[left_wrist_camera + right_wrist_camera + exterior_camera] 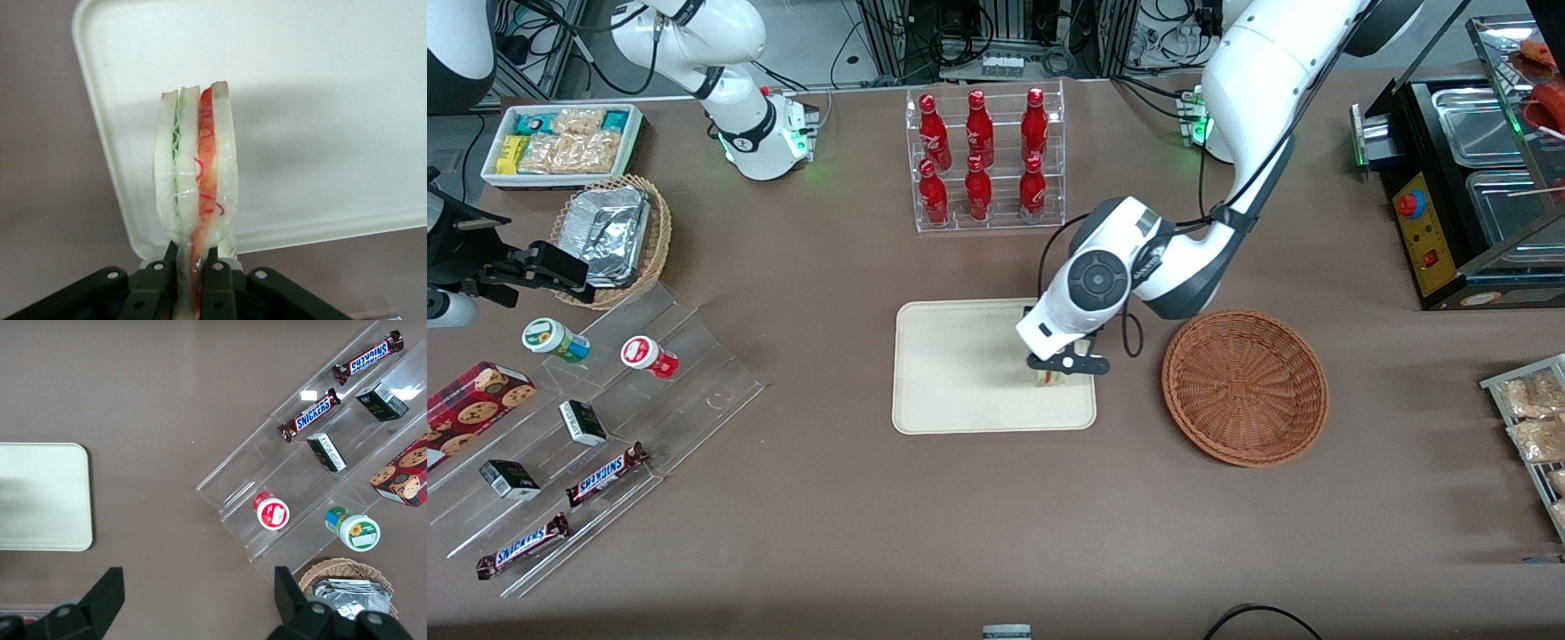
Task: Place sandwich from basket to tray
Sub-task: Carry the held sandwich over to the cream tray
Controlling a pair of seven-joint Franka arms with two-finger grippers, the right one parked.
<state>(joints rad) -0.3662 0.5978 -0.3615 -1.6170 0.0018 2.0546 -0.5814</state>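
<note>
My left gripper (1060, 372) hangs over the cream tray (960, 356), near the tray's edge closest to the basket, and is shut on the sandwich (1052, 377). In the left wrist view the sandwich (197, 173) is a plastic-wrapped wedge with green and red-orange filling, pinched between the black fingers (153, 280) and held above the tray (320, 100). The reddish-brown wicker basket (1245, 387) sits empty on the table beside the tray, toward the working arm's end.
A clear rack of red bottles (985, 160) stands farther from the front camera than the tray. A stepped acrylic display (587, 444) with snacks, a tan basket of foil trays (609, 233) and a white snack bin (560, 142) lie toward the parked arm's end. A black appliance (1458, 178) stands at the working arm's end.
</note>
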